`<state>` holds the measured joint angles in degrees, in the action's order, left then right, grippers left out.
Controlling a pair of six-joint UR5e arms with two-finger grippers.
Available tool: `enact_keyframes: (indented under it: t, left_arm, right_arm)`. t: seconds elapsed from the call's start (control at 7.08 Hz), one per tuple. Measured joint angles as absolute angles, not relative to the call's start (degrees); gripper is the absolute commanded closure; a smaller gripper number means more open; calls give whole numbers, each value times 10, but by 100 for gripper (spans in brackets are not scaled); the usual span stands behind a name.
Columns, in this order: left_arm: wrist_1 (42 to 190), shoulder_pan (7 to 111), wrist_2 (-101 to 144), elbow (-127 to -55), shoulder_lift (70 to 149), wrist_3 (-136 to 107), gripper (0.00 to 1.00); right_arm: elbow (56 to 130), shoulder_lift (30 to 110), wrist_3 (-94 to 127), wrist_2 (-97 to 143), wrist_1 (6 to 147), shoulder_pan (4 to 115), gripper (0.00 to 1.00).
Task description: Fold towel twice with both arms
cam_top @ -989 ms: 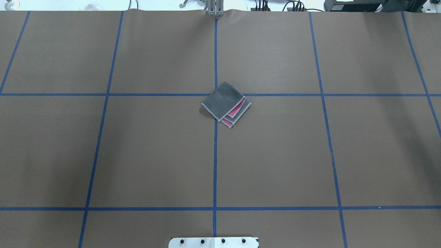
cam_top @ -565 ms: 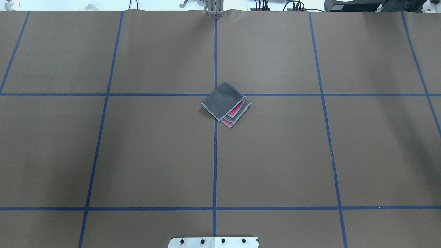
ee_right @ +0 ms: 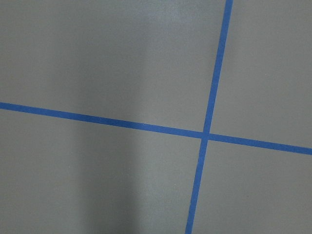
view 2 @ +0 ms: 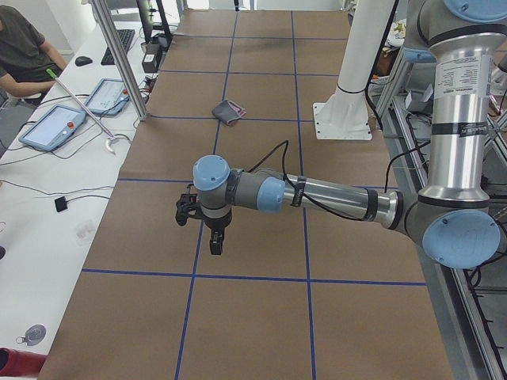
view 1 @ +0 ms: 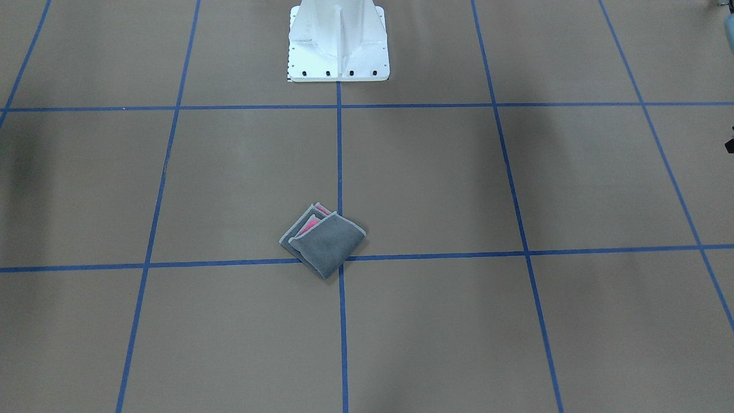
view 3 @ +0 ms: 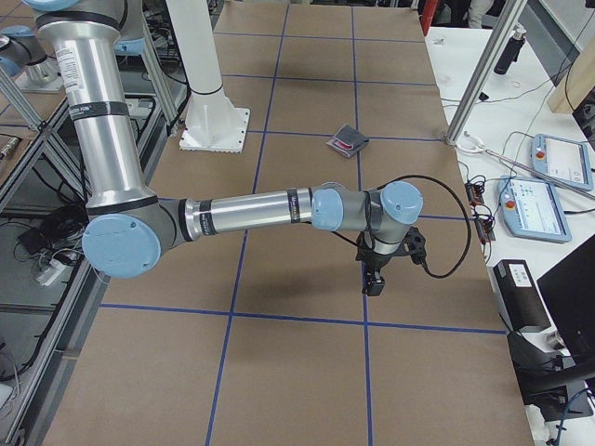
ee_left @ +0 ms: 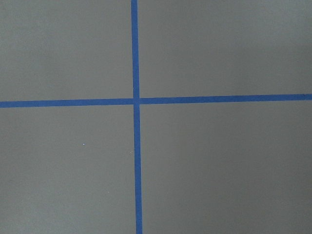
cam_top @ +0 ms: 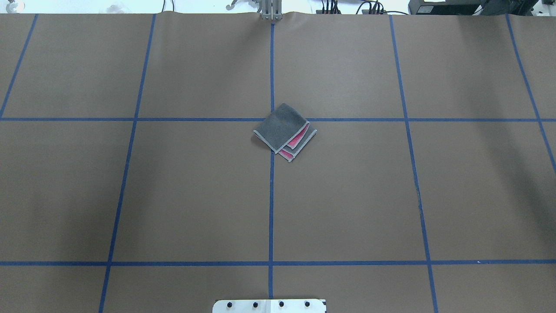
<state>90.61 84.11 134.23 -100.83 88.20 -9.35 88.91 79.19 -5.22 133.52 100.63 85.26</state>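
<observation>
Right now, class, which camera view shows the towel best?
Overhead exterior: the towel lies unobstructed, grey top and pink layer edges clear. Front-facing shows it nearly as well; both side views show it small; the wrist views miss it.

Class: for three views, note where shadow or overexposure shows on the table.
Overhead exterior: broad soft shadows darken the table at left and right; the strip beyond its far edge is blown out white. Right wrist-mounted: a soft darker band runs down the lower left. Left wrist-mounted: even light, blue tape crisp.
</observation>
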Motion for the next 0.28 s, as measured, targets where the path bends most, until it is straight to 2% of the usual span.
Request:
enact_keyframes:
  t: [0.28]
  left_arm:
    - [907,841,1343,-1009,884,-94,0]
  right_arm:
    - [890,793,-52,1335,1006,852,0]
